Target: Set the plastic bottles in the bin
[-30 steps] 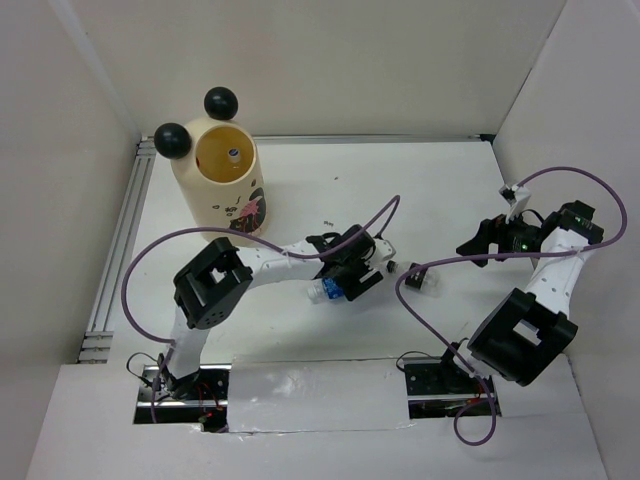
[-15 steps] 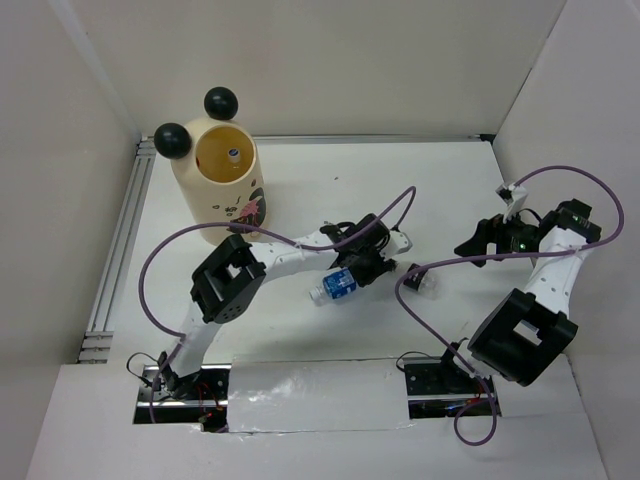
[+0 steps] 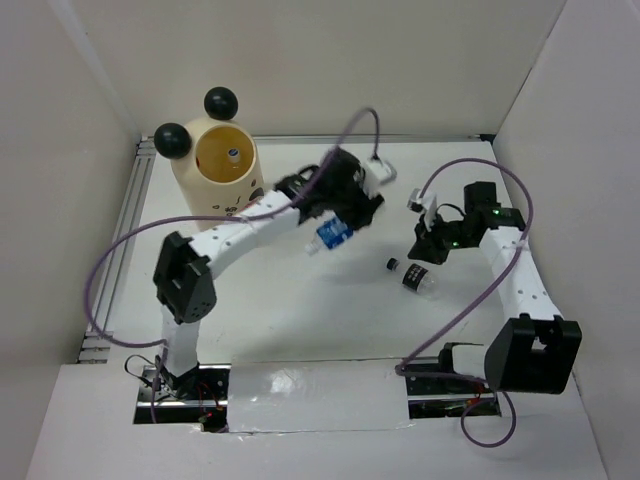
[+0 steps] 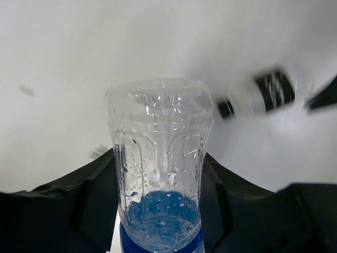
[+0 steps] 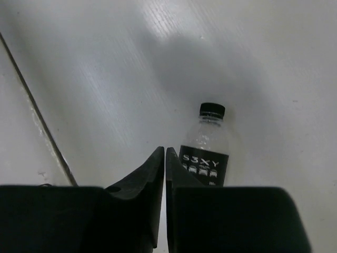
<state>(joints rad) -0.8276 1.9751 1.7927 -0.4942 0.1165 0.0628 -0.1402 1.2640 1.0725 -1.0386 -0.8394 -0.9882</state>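
Left pincer [image 3: 340, 222] grips the clear, blue-labelled plastic bottle [image 4: 159, 168]; right pincer [image 5: 165, 174], closed and empty, hangs near the black-labelled clear bottle [image 5: 206, 150].

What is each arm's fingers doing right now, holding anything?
Left gripper: fingers closed on the blue-label clear bottle.
Right gripper: fingers shut together, holding nothing; the black-label bottle lies beyond them.

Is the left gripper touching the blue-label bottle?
Touching. The left wrist view shows the blue-label bottle clamped between both fingers of the left gripper.
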